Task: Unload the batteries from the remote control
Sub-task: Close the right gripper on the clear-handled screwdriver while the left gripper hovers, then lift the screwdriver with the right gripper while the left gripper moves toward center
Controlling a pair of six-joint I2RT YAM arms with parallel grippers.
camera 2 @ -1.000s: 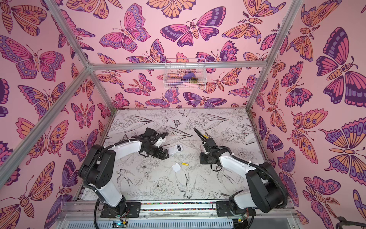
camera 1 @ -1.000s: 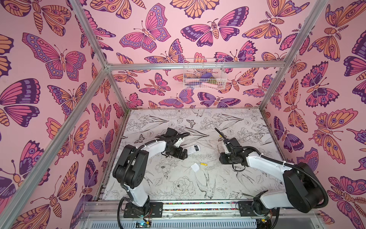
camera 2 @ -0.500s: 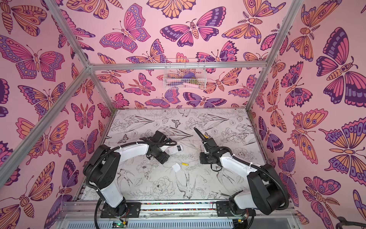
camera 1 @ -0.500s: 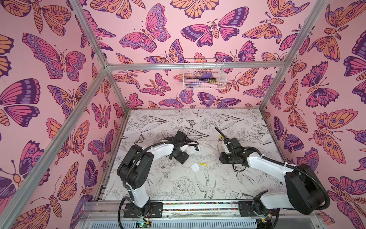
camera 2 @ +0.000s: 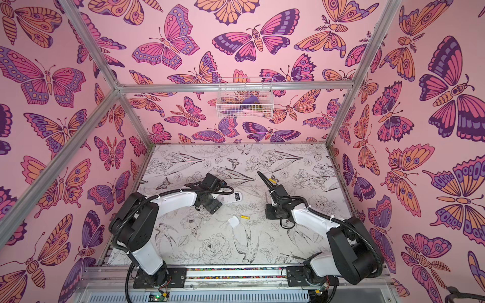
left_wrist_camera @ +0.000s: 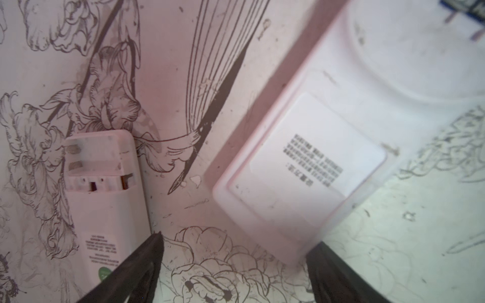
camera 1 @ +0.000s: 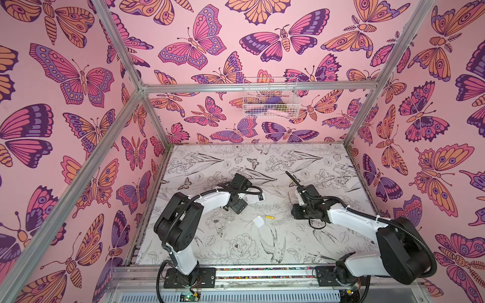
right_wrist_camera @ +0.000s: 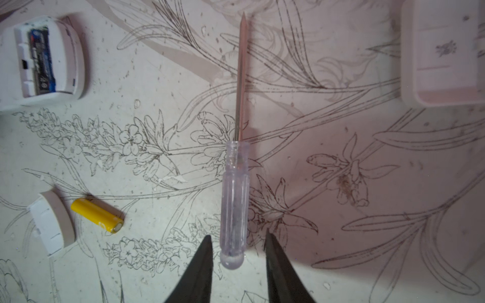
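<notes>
Screwdriver [right_wrist_camera: 234, 199] lies flat on the table. Its clear handle end sits between the right gripper's [right_wrist_camera: 238, 233] fingers, which stand narrow with a sliver of gap on either side, so I judge it flanked, not clamped (probably lined up to be picked as a prising tool). 1 yellow battery [right_wrist_camera: 97, 215] lies loose beside that handle, apart from it, next to a white cover [right_wrist_camera: 52, 223] and outside both sets of jaws. 1 black battery [right_wrist_camera: 42, 60] sits in the open remote [right_wrist_camera: 70, 52], farther from the screwdriver. The left gripper [left_wrist_camera: 236, 241] hangs wide and empty over a small remote [left_wrist_camera: 105, 204] and a larger remote [left_wrist_camera: 301, 170], likely to steady 1 of them.
</notes>
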